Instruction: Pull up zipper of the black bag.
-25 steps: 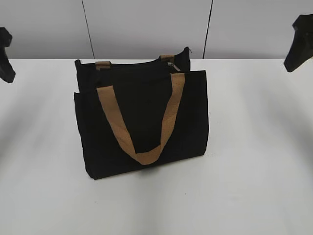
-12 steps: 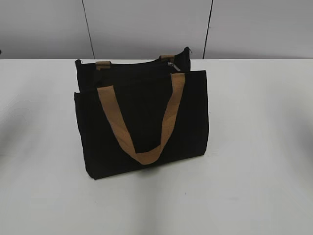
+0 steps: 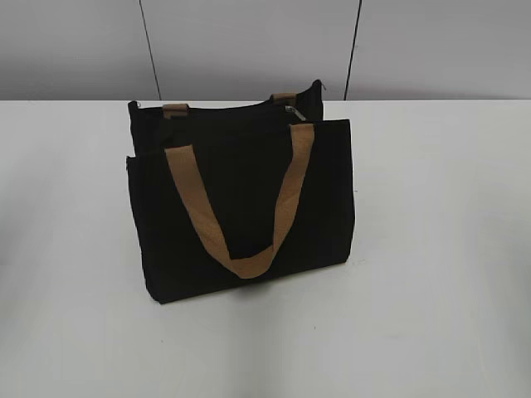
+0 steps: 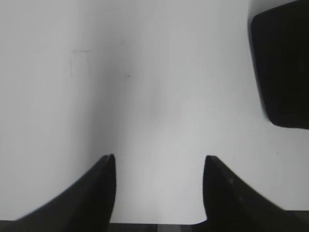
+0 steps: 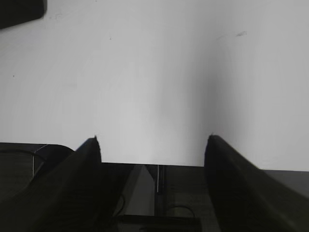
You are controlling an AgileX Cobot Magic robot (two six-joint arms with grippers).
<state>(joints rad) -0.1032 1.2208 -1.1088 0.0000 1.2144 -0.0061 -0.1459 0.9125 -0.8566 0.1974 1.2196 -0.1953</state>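
The black bag stands upright in the middle of the white table in the exterior view, with a tan handle hanging down its front and a second handle behind. The zipper runs along its top edge, and a small silvery pull shows near the right end. Neither gripper shows in the exterior view. My left gripper is open and empty over bare table, with a corner of the black bag at the upper right. My right gripper is open and empty over the table edge, with a dark corner of the bag at the upper left.
The white table lies around the bag on all sides. A grey panelled wall stands behind it. Below the table edge in the right wrist view, a dark frame and cables show.
Both arms, seen at the left and right edges one second ago, have drawn out of the exterior view. The bag has not moved.
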